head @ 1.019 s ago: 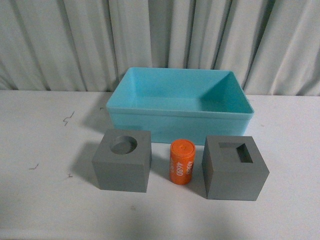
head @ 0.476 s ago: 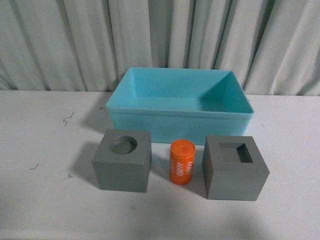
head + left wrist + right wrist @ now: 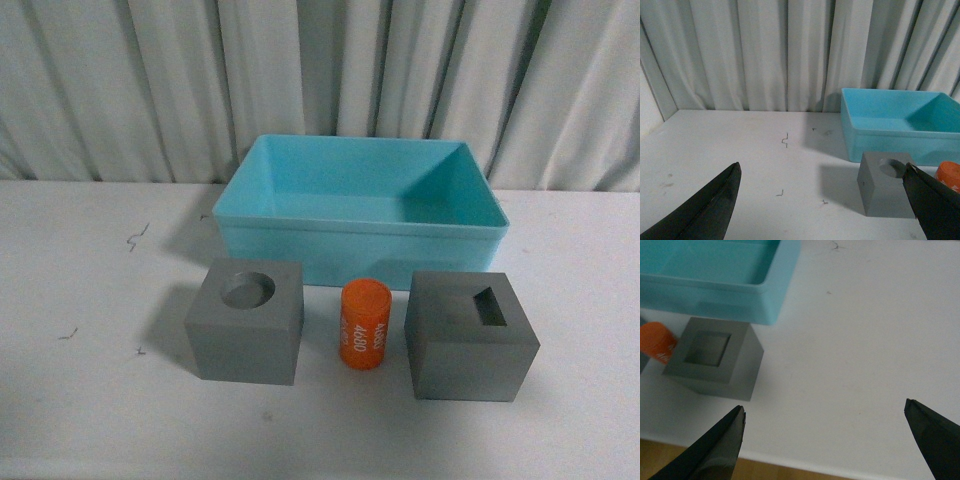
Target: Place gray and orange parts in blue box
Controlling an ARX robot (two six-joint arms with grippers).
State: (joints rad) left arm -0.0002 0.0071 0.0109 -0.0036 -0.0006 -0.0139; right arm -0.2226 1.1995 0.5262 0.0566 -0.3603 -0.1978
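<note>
Plastic, smooth and turquoise, forms the box — a wide rectangular bin with a raised rim. It is set toward the back of the white table, in front of a pale pleated curtain.

Three parts are lined up on the table just in front of the box, none touching another. On the left a matte gray cube with a round hole is seen, the hole sunk into its top face. On the right stands a second matte gray cube with a rectangular hole, its slot cut in the middle of the top face. Between them an orange cylinder is stood upright, shorter than the cubes, with white lettering run up its side; the lettering is too blurred to be read with confidence. A few small dark marks are scattered over the table's left part.

Neither arm is shown in the front view. In the wrist views the left claw is spread wide, its dark tapered fingers at the picture's edges, with nothing gripped. The right claw is likewise held wide apart above the table — nothing is gripped there either.
</note>
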